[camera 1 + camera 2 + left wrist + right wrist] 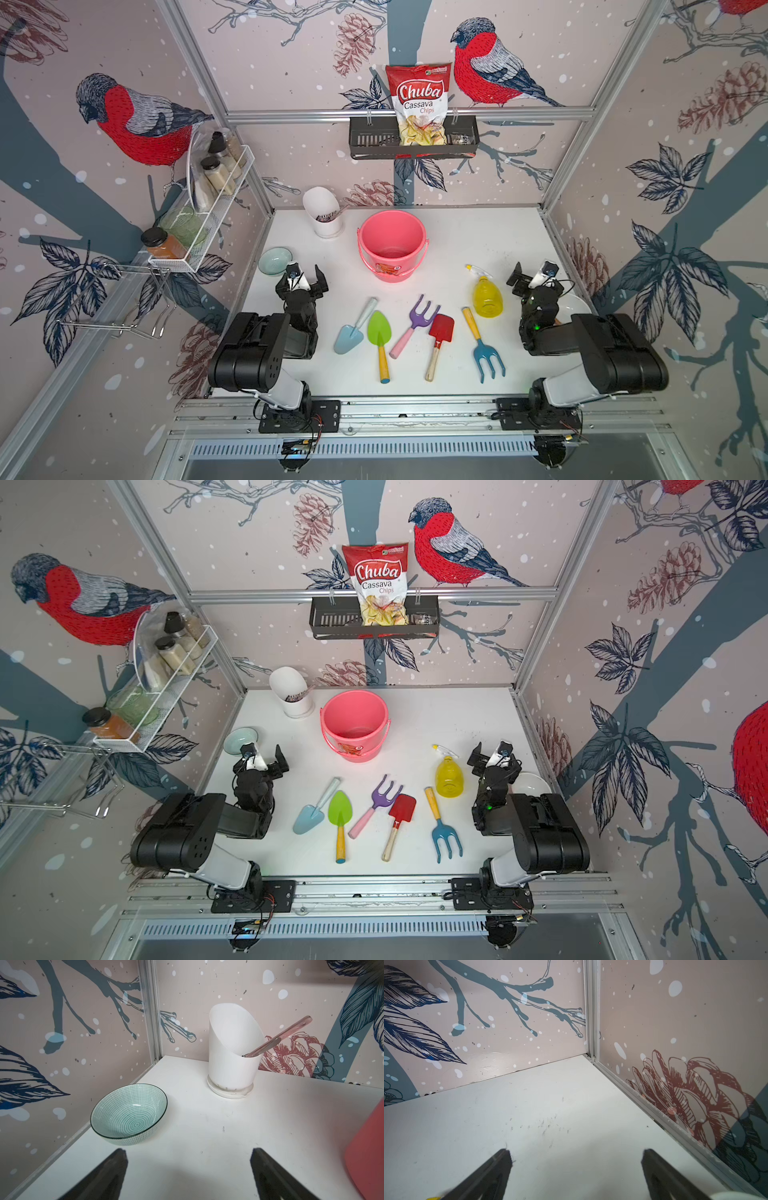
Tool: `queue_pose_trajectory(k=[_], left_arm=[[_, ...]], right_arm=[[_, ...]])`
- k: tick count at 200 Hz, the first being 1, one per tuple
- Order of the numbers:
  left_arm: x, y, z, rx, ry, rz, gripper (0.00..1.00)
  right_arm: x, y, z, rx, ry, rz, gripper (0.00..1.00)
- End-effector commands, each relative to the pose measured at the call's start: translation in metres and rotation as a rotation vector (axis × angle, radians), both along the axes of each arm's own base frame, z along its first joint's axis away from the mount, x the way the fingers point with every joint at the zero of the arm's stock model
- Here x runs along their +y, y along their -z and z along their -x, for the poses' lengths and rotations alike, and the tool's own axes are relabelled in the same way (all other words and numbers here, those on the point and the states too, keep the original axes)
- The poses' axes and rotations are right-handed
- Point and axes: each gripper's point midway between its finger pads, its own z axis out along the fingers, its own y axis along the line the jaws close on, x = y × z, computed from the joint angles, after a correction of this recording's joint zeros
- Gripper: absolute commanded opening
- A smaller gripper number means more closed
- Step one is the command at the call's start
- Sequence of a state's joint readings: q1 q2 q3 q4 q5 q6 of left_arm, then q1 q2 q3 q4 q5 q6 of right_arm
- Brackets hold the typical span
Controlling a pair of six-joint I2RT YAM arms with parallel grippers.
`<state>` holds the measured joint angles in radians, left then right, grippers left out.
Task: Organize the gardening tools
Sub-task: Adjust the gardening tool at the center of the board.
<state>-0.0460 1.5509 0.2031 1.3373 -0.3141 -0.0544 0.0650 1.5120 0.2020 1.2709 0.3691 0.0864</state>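
Five gardening tools lie in a row on the white table in both top views: a light-blue trowel (pixel 348 340), a green spade (pixel 379 328), a purple fork with a pink handle (pixel 419 319), a red square shovel (pixel 441 328) and a blue fork with a yellow handle (pixel 487 358). My left gripper (pixel 302 279) hovers left of the row, open and empty (pixel 189 1153). At the right, my right gripper (pixel 534 274) is open too, over bare table (pixel 576 1153). Neither touches a tool.
A pink bucket (pixel 390 241) stands behind the tools. A yellow spray bottle (pixel 487 296) sits beside the right arm, a teal bowl (pixel 128 1112) and a white utensil holder (pixel 232 1051) at the back left. A white plate (pixel 530 785) lies behind the right arm. Racks hang on the walls.
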Motion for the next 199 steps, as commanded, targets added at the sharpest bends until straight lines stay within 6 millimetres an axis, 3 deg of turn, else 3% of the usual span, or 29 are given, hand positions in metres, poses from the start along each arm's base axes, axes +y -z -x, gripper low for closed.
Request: queue_pose_trajectory(k=[1, 137, 151, 174, 199], left_arm=[[-0.001, -0.004, -0.001, -0.015, 0.004, -0.001, 0.97], [-0.018, -0.004, -0.009, 0.002, 0.106, -0.026, 0.96], [-0.021, -0.006, -0.013, 0.030, 0.121, -0.040, 0.95], [-0.028, -0.014, -0.032, 0.130, 0.152, -0.055, 0.96], [-0.028, -0.020, -0.043, 0.222, 0.112, -0.042, 0.96]], right_arm=[[0.000, -0.003, -0.001, -0.015, 0.000, -0.017, 1.00], [0.003, -0.008, -0.003, -0.029, -0.029, -0.009, 1.00], [0.014, -0.019, -0.019, 0.040, -0.064, 0.019, 1.00], [0.007, -0.038, -0.045, 0.122, -0.017, -0.023, 1.00], [0.018, -0.039, -0.074, 0.302, -0.001, -0.021, 1.00]])
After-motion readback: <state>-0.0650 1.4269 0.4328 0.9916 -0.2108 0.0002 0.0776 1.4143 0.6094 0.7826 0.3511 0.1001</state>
